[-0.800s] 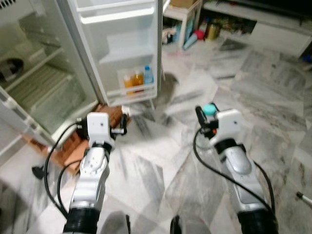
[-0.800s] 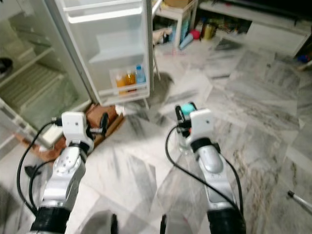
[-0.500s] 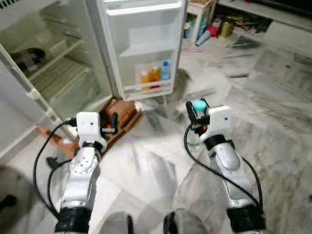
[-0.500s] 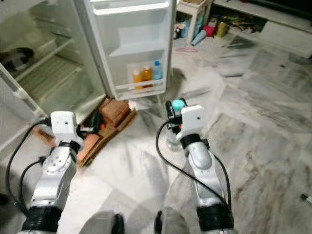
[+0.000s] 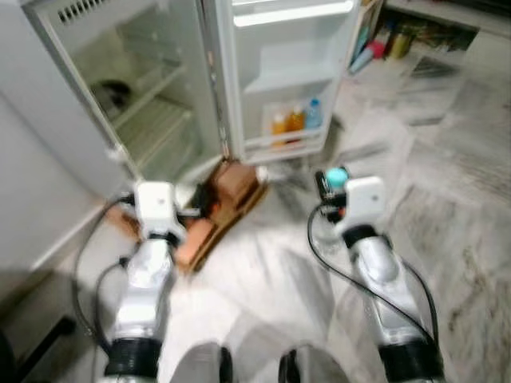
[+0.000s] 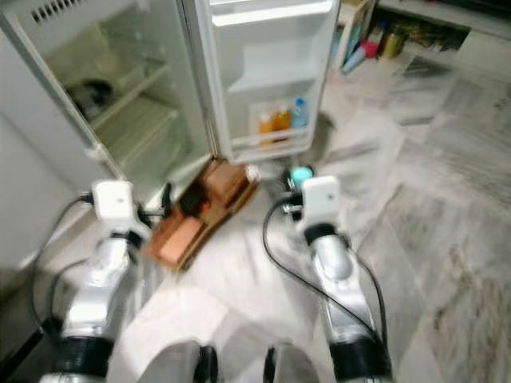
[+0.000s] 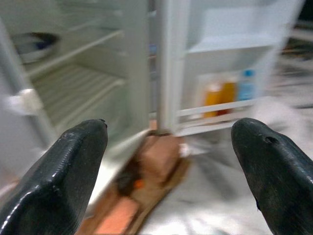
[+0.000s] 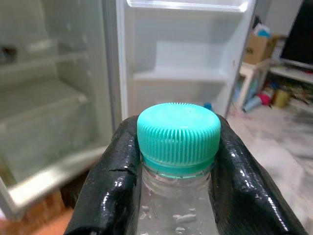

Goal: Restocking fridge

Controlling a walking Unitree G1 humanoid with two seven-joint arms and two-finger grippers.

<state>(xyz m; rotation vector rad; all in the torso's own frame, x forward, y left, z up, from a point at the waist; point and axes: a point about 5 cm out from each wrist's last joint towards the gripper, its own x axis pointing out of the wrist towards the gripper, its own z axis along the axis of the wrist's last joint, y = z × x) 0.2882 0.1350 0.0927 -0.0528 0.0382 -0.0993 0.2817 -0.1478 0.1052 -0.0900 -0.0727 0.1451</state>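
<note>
Right gripper (image 8: 176, 166) clamped on bottle (image 8: 177, 147), teal cap, well short of fridge (image 5: 160, 96). Left gripper (image 7: 171, 161) spread wide, empty. Door shelf (image 5: 291, 136) already holds three bottles; this one not yet placed.

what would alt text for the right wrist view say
The right gripper is clamped on the neck of a clear bottle with a teal ribbed cap. Behind it stands an open fridge, its door shelves looking bare from here.
</note>
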